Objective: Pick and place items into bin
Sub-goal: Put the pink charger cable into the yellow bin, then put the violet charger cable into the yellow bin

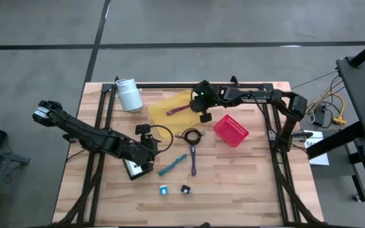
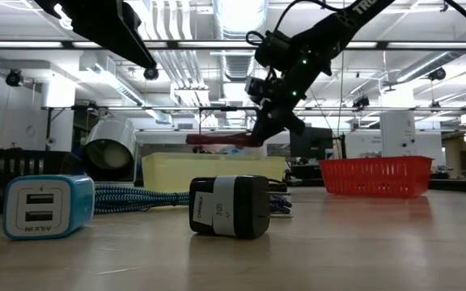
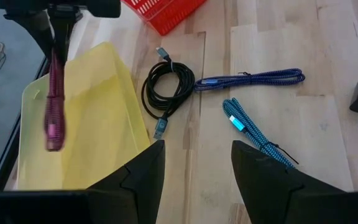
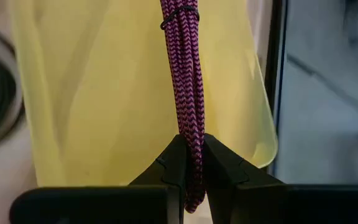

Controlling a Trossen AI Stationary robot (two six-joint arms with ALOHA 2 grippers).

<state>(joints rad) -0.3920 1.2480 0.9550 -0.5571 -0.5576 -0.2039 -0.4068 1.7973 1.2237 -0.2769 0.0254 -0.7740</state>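
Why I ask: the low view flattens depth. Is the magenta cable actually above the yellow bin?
Observer: Yes. From above, the magenta cable is over the yellow bin.
Operator: Is the grip firm?
Observer: The right wrist view shows the right gripper with its fingers shut on the cable's doubled strands.
Operator: And the left arm?
Observer: The left gripper is open, with nothing between its fingers, beside the teal cable.
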